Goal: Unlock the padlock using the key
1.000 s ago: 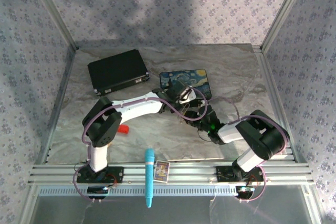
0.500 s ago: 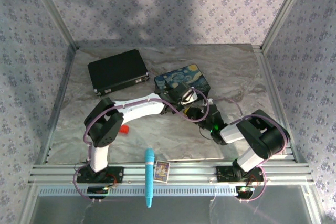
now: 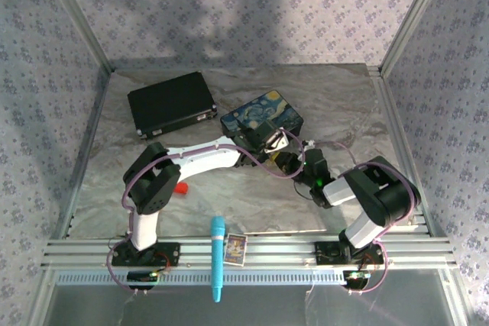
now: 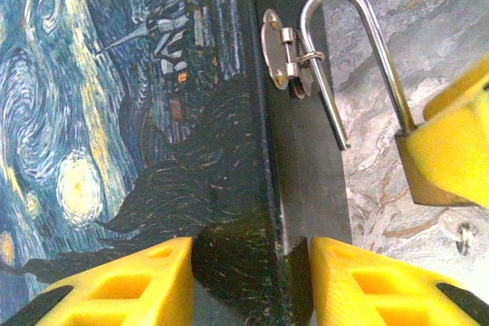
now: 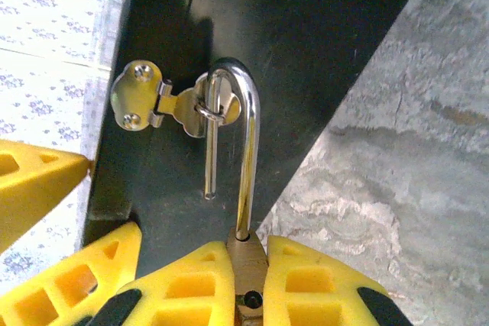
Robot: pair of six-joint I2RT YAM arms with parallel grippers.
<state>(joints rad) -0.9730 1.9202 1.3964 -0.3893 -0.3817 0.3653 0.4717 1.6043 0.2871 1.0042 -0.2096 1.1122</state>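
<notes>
**Q:** Where is the padlock?

**A:** The padlock (image 5: 248, 261) is a tiny brass block with a smooth silvery shackle (image 5: 246, 135). It hangs against the dark side wall of the painted box (image 3: 260, 114), near the middle of the table. The shackle runs through the ring of a small shiny metal hasp (image 5: 145, 104). One leg sits in the brass body and the other ends free.

**Q:** And the grippers?

**A:** The right gripper (image 5: 248, 288) pinches the padlock's body between yellow fingers. The left gripper (image 4: 250, 280) is partly closed, clamped across the box's edge.

**Q:** What lies around them?

**A:** A grey marbled table (image 3: 344, 104) sits between walls (image 3: 252, 13) papered in a lilac floral print, with aluminium rails (image 3: 290, 253) along the near edge. The box lid shows a swirling blue and yellow night sky. Well apart lie a black case (image 3: 170, 103), a teal pen (image 3: 218, 253) and a small card (image 3: 235, 249). The card's print is too small to read.
</notes>
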